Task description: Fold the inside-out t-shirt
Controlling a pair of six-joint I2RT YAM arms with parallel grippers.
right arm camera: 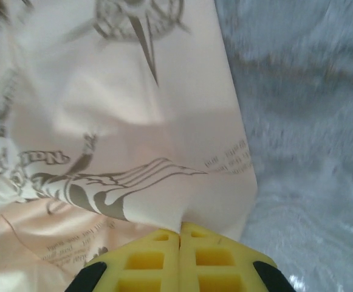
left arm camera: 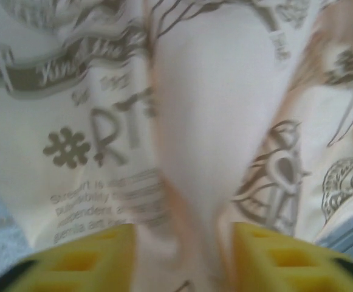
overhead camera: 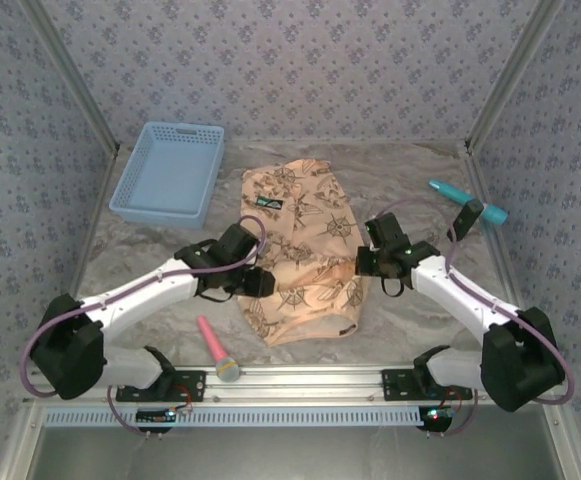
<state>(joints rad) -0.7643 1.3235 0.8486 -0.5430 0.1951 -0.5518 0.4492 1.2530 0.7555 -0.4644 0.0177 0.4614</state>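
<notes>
**Fold begun, right edge gripped.** The left gripper (left arm camera: 182, 261) had its fingers opening around a thick raised ridge of the inside-out t-shirt (overhead camera: 305, 235), not held. The right gripper (right arm camera: 180, 234) had its fingers pressed together, pinching the shirt's right edge. The shirt lay crumpled at the centre of the table (overhead camera: 410, 320). The step was judged to be the first lengthwise fold. The next move called for the left gripper to move to the shirt's middle and close there without dragging the rest. At the far-left corner, 1 blue basket (overhead camera: 170, 175) stood empty.
</notes>
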